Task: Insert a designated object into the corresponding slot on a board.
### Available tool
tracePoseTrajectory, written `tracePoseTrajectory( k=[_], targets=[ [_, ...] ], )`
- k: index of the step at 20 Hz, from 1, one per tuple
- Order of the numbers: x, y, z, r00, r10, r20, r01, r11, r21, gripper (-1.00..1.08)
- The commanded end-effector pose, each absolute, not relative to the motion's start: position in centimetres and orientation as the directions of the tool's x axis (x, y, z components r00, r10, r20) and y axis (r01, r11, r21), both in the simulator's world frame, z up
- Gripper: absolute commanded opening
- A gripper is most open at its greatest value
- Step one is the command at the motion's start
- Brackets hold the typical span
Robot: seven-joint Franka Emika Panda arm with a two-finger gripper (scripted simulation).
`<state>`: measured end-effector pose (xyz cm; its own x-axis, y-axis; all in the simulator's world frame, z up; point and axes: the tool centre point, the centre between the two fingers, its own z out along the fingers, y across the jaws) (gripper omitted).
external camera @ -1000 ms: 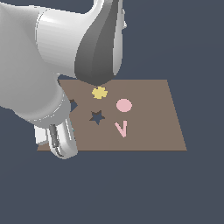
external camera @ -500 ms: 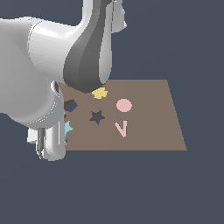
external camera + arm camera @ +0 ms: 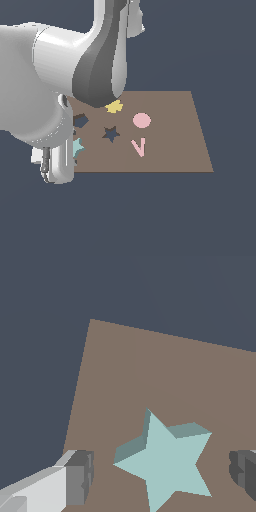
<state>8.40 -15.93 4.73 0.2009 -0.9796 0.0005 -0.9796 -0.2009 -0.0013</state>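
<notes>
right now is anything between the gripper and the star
Nothing visible. In the wrist view the star lies flat on the board, between the open fingers with bare board on either side. They do not touch it yet.

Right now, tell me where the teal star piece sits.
The teal star piece lies flat on the brown board near its corner at the exterior view's left, between the open pincer's fingers, apart from both.

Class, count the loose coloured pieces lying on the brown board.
1: teal star beside the arm. The arm may hide others.
</notes>
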Motion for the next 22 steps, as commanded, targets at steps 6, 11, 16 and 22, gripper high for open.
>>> tracePoseTrajectory(
  k=[6, 11, 16, 22],
  targets=[
    [8.3, -15.9, 3.0, 0.201, -0.980, 0.000, -0.980, -0.201, 0.000, 1.00],
    [8.3, -15.9, 3.0, 0.201, -0.980, 0.000, -0.980, -0.201, 0.000, -1.00],
    [8.3, -15.9, 3.0, 0.201, -0.980, 0.000, -0.980, -0.201, 0.000, -1.00],
    [8.3, -15.9, 3.3, 0.201, -0.980, 0.000, -0.980, -0.201, 0.000, -1.00]
  ],
)
